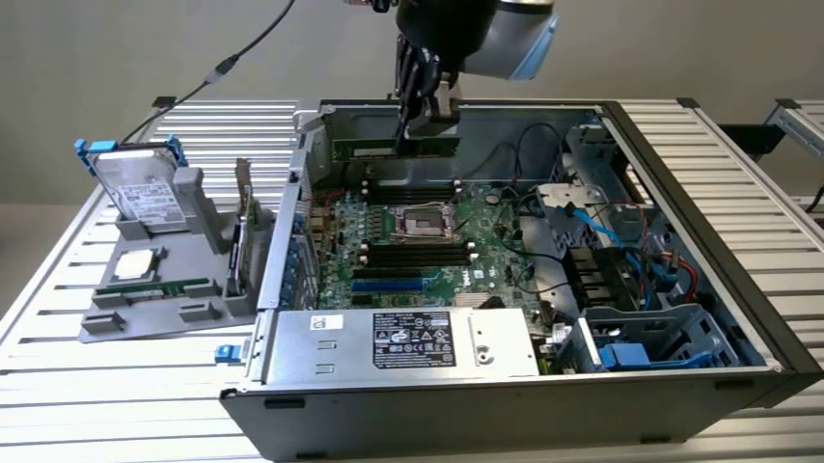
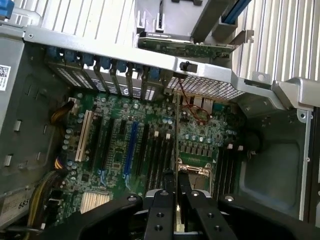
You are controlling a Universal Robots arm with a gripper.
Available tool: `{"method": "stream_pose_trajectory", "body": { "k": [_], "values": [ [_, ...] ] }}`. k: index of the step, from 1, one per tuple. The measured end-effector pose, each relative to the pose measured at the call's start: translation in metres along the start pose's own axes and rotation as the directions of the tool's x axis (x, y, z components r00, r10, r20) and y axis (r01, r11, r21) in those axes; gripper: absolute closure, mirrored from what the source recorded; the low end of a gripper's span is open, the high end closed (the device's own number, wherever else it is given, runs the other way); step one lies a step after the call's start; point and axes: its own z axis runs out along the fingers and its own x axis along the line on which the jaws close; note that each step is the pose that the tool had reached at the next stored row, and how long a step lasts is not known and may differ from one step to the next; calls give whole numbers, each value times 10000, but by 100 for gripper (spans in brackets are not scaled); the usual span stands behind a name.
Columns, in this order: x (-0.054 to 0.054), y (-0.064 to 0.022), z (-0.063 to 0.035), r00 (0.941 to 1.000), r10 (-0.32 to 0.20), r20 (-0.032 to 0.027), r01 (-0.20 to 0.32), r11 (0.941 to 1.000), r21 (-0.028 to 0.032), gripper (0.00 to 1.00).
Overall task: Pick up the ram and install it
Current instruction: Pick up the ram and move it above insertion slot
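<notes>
The ram (image 1: 365,149), a long green stick, hangs level above the back of the open computer case, over the motherboard (image 1: 386,241). My gripper (image 1: 415,143) comes down from above and is shut on the stick near its middle. In the wrist view the black fingers (image 2: 159,210) of the gripper (image 2: 175,189) pinch a thin edge between them, above the dark memory slots (image 2: 156,155) beside the processor socket (image 2: 196,175).
A grey fixture (image 1: 154,318) at the exterior view's left holds a hard drive in a blue frame (image 1: 135,183), a square silver chip (image 1: 135,263) and another green board (image 1: 154,289). The case walls (image 1: 696,193), cables (image 1: 605,231) and power supply (image 1: 412,342) surround the motherboard.
</notes>
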Motion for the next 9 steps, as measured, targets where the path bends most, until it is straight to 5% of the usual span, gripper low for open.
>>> {"method": "stream_pose_trajectory", "body": {
  "k": [4, 9],
  "values": [
    [-32, -46, 7, 9998, -31, -178, 37, 9995, 320, 86],
    [-54, -66, 21, 9977, 16, -676, 10, 9992, 392, 86]
  ]
}}
